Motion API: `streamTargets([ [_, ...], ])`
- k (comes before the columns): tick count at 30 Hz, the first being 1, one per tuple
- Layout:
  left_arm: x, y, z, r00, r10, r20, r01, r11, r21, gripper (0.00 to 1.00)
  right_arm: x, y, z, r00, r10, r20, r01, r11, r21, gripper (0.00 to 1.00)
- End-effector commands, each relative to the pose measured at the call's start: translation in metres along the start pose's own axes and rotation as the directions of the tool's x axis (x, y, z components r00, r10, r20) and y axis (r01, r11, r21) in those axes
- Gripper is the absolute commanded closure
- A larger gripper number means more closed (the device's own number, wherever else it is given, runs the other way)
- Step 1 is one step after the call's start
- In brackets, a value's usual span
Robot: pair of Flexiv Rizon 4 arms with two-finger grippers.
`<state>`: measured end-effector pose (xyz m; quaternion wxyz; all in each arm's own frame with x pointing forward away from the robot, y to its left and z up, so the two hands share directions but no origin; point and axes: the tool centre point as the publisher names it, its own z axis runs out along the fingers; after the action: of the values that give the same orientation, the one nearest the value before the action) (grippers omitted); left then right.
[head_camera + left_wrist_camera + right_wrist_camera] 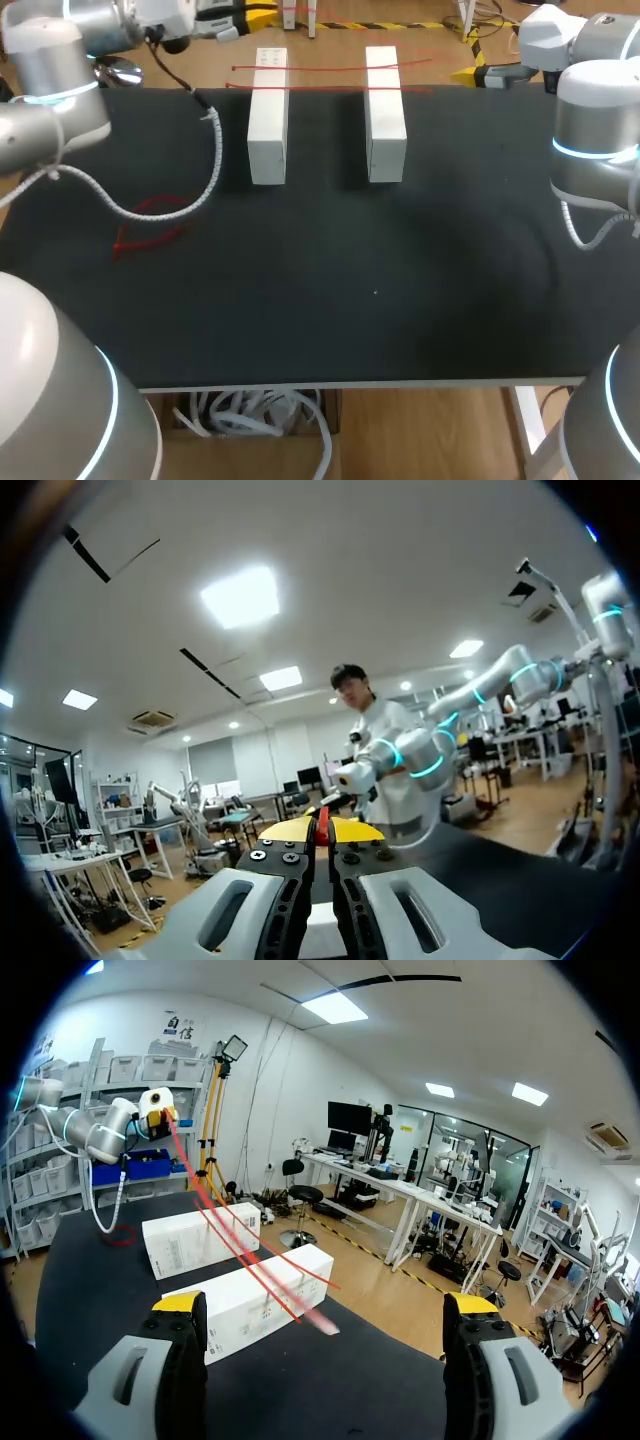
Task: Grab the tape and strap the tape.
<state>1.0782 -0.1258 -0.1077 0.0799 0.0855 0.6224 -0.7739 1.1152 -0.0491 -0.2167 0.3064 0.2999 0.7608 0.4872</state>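
My left gripper (322, 832) is shut, with a thin red tape (322, 823) pinched between its yellow tips. In the right wrist view that red tape (232, 1240) runs in long strands from the left arm's gripper (156, 1110) across two white boxes (198, 1239) (252, 1300). My right gripper (325, 1310) is open and holds nothing, with the nearer box just ahead of it. From above, the boxes (267, 115) (385, 112) stand side by side at the table's far side, and red strands (330, 68) cross their far ends.
A loose coil of red tape (150, 225) lies on the black table (350, 300) at the left, beside the left arm's white cable (205, 185). My left arm (55, 75) comes in at the far left corner, my right arm (595, 130) at the far right.
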Motion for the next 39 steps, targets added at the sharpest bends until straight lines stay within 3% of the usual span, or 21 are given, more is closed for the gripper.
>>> streamTargets([
  [1, -0.024, 0.011, 0.012, 0.994, 0.006, -0.109, -0.001, 0.999, 0.048, 1.00, 0.000, 0.000, -0.001, 1.000, 0.000, 0.000, 0.000, 1.000, 0.000, 0.00],
  [4, -0.025, 0.007, 0.018, 0.997, 0.016, -0.072, -0.011, 0.997, 0.071, 1.00, 0.000, 0.000, -0.001, 1.000, 0.000, 0.000, 0.000, 1.000, 0.000, 0.00],
  [9, -0.022, 0.002, 0.035, 0.994, -0.008, -0.110, 0.013, 0.999, 0.046, 1.00, 0.000, 0.000, -0.001, 1.000, 0.000, 0.000, 0.000, 1.000, 0.000, 0.00],
  [17, -0.016, 0.021, 0.045, 0.994, -0.107, -0.038, 0.108, 0.994, 0.025, 1.00, 0.000, 0.000, -0.001, 1.000, 0.000, 0.000, 0.000, 1.000, 0.000, 0.00],
  [23, -0.010, 0.028, 0.050, 0.994, -0.110, 0.010, 0.110, 0.993, 0.030, 1.00, 0.000, 0.000, -0.001, 1.000, 0.000, 0.000, 0.000, 1.000, 0.000, 0.00],
  [39, -0.009, 0.028, 0.060, 0.989, -0.140, -0.047, 0.143, 0.988, 0.062, 1.00, 0.000, 0.000, -0.001, 1.000, 0.000, 0.000, 0.000, 1.000, 0.000, 0.00],
])
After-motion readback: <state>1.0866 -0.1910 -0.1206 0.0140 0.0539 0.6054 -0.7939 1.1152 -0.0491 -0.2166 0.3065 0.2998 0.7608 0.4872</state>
